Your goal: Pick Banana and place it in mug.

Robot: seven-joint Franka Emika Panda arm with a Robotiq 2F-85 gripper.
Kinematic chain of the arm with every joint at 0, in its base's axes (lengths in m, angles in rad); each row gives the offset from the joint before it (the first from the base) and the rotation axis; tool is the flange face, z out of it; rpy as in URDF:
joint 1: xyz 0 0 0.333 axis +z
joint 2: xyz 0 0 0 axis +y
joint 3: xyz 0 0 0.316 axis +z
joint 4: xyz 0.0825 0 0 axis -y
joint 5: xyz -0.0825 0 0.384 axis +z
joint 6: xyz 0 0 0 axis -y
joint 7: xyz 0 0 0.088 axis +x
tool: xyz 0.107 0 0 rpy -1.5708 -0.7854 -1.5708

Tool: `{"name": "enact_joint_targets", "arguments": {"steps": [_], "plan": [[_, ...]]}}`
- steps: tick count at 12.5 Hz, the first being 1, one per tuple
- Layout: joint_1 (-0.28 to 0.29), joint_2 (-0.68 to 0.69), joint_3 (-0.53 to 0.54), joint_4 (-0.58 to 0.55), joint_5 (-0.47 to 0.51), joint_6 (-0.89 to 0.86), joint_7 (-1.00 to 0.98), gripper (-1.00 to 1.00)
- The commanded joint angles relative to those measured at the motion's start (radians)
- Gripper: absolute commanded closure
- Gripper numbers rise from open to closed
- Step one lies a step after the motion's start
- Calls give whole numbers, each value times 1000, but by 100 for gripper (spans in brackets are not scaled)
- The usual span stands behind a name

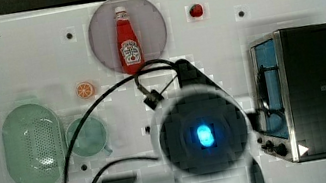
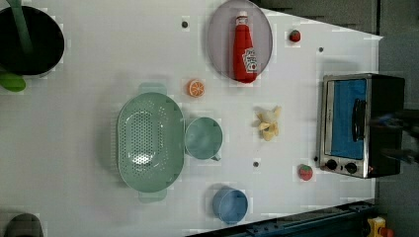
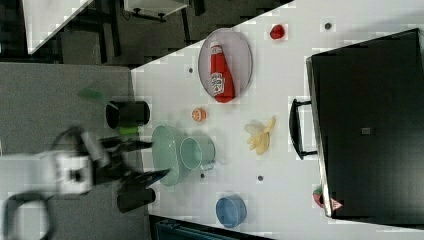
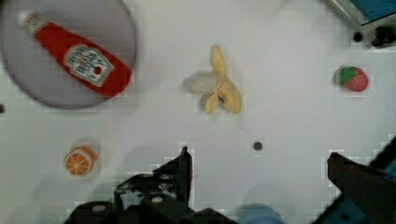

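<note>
Gripper (image 4: 257,163) wide open, empty, above the table. Banana (image 2: 268,123) lies peeled and splayed between mug (image 2: 202,138) and oven (image 2: 360,123). Risk: fingers catch only a floppy peel flap, so it slips or overhangs the small mug.

You've got bare tabletop (image 2: 99,54) all around the banana (image 2: 268,123). The mug (image 2: 203,138) is boxed in: colander (image 2: 148,140) touching one side, blue cup (image 2: 230,205) near. Toaster oven (image 2: 358,126) walls the left view's right.
</note>
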Motion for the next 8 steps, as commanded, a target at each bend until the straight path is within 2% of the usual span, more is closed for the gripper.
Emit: {"name": "enact_joint_targets", "arguments": {"steps": [1, 4, 8], "plan": [[-17, 71, 5, -141, 2, 172, -121, -100], [-16, 153, 12, -224, 0, 363, -198, -100], [-16, 292, 9, -275, 0, 529, -349, -100]]}}
